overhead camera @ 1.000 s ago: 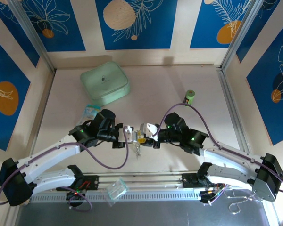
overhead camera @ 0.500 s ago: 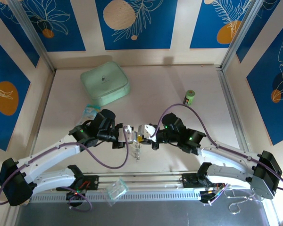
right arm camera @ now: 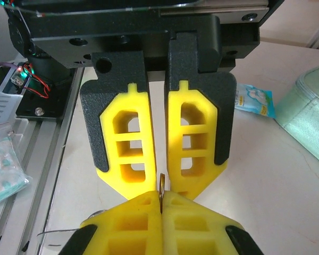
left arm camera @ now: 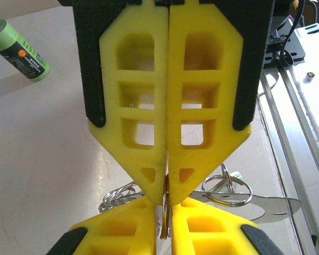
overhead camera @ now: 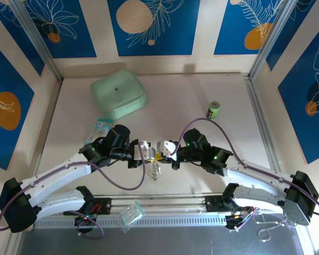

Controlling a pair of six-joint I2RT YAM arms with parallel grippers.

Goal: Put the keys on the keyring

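**Condition.** The two arms meet tip to tip over the table (overhead camera: pixel 175 101), close to its near edge and about midway along it. The right gripper (left arm camera: pixel 167 191) has its fingers pressed together on a thin brass-coloured metal piece (left arm camera: pixel 165 210), seen edge-on. Whether that piece is a key or part of the keyring cannot be told. The left gripper (right arm camera: pixel 160 181) has its fingers slightly parted, with the same piece standing in the gap.

**Location of the work.** From above, the keyring (overhead camera: pixel 155 170) is a small silvery bunch just on the near side of the fingertips. From the left wrist, its chain (left arm camera: pixel 118 197), a small split ring (left arm camera: pixel 227 187) and a flat silver key (left arm camera: pixel 268 204) sit below the pinch point. Whether they hang free or rest on the table cannot be told.

**Hazards (judgement).**
1. Slip. The piece appears to be held by one gripper only, at the very fingertips and on a narrow edge. The weight of the bunch could pivot it or pull it out.
2. Collision. The fingertips are almost touching, so any small sideways correction could knock the two grippers together and jar the piece loose.
3. Loss. A drop here lands beside the rail (overhead camera: pixel 170 204) at the near edge, where small metal parts would be hard to pick up.
4. Mis-threading. If the piece twists in the pinch, the ring opening will no longer line up.
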